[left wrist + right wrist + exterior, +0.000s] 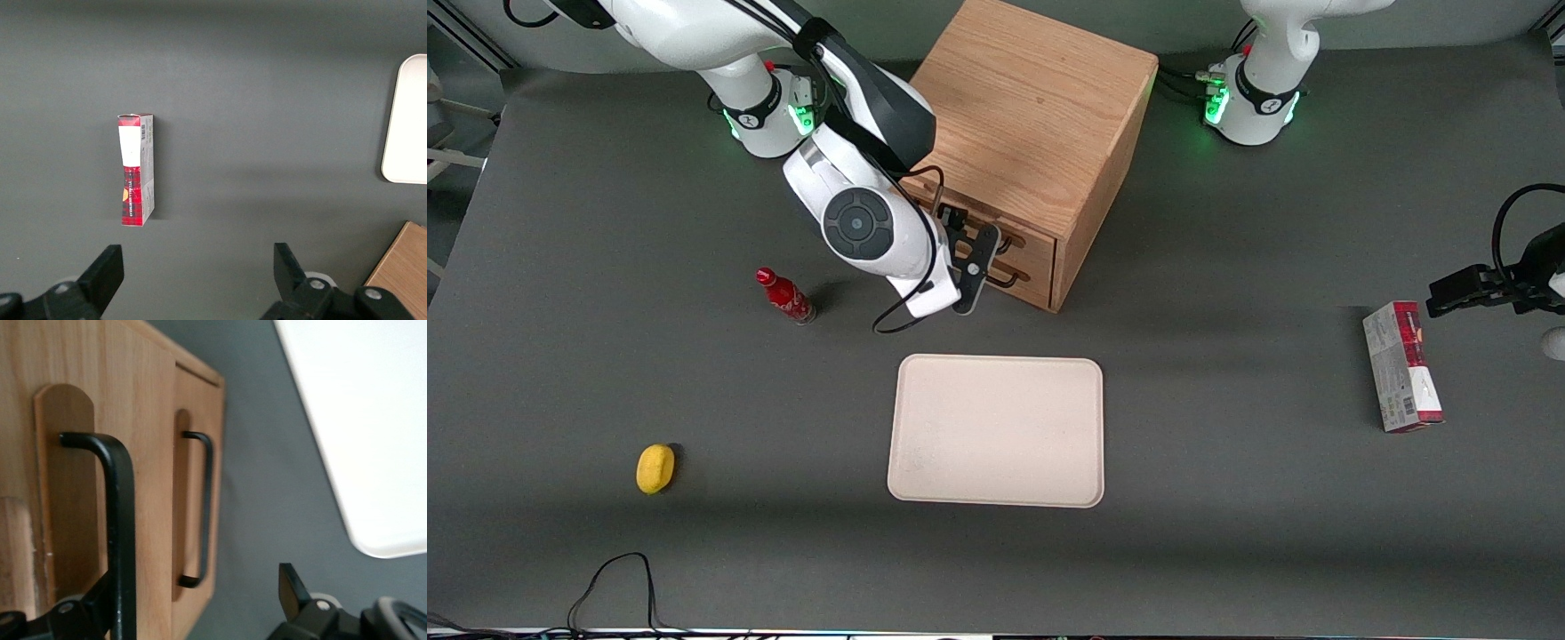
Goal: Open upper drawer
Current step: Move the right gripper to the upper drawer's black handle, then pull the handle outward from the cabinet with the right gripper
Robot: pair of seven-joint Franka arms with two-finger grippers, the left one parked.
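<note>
The wooden cabinet (1032, 116) stands at the back middle of the table, its two drawers facing the tray. The upper drawer (143, 453) has a black wire bar handle (123, 540). The lower drawer (197, 407) has a like handle (208, 507). In the right wrist view the upper drawer's front looks to stand a little forward of the lower one's. My right gripper (978, 238) is right in front of the drawers at handle height. It also shows in the right wrist view (193, 600), open, with the upper handle's bar just inside one finger (100, 603), not gripped.
A beige tray (996, 431) lies nearer the front camera than the cabinet. A small red bottle (784, 296) stands beside the working arm. A yellow lemon (655, 468) lies toward the working arm's end. A red and grey box (1402, 366) lies toward the parked arm's end.
</note>
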